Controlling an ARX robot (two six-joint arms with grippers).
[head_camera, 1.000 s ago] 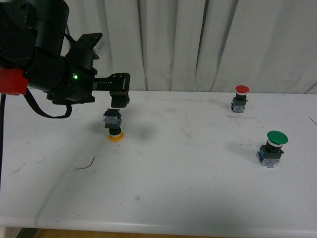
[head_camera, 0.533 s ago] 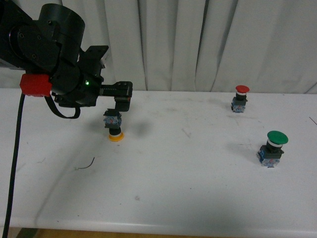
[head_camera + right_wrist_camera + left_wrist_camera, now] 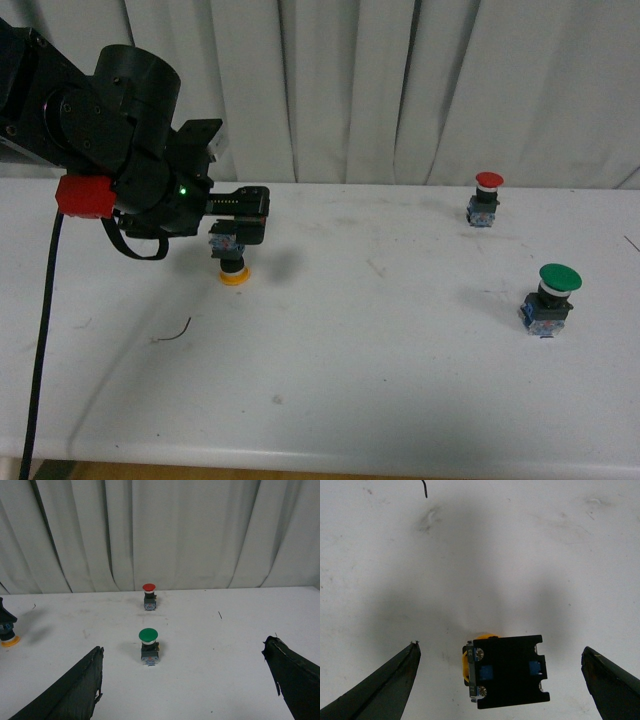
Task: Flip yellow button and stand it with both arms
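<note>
Standing cap-down near the left end of your scuffed white worktop (image 3: 400, 350), in front of a pale pleated curtain (image 3: 400, 90), the yellow button (image 3: 233, 268) sits inside your wide-spread left claw (image 3: 500, 647), touching neither side, while your right claw (image 3: 182, 646) is likewise spread.

White table (image 3: 400, 380): yellow button (image 3: 233, 268) cap-down, left; red button (image 3: 486, 198), green button (image 3: 552, 298) upright, right; wire scrap (image 3: 172, 333).
</note>
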